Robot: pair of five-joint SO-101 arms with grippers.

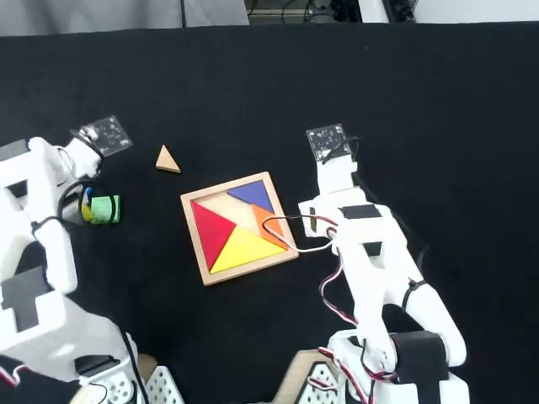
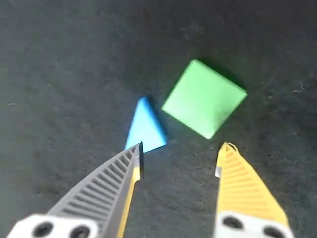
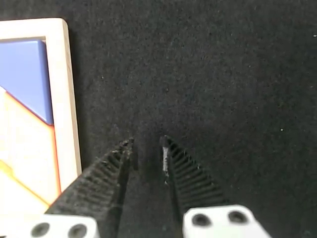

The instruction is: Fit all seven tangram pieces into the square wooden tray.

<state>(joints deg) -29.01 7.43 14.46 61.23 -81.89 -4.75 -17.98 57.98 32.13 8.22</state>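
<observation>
The square wooden tray [image 1: 199, 253] lies mid-table with a red [image 1: 212, 225], a yellow [image 1: 244, 248], a blue [image 1: 253, 194] and an orange piece [image 1: 271, 225] in it. A wooden triangle [image 1: 167, 160] lies loose above-left of the tray. Farther left rest a green square [image 2: 204, 98] and a small blue triangle [image 2: 145, 126]. My left gripper [image 2: 178, 151] hangs open just above them, one fingertip [image 2: 134, 151] at the blue triangle's edge. My right gripper [image 3: 147, 148] hovers beside the tray's edge [image 3: 67, 99], fingers a narrow gap apart, holding nothing.
Black cloth covers the table. The right arm [image 1: 345, 210] stands close to the tray's right side, its cables draped over the tray's corner. The left arm [image 1: 42, 219] fills the left edge. Arm bases sit along the front edge.
</observation>
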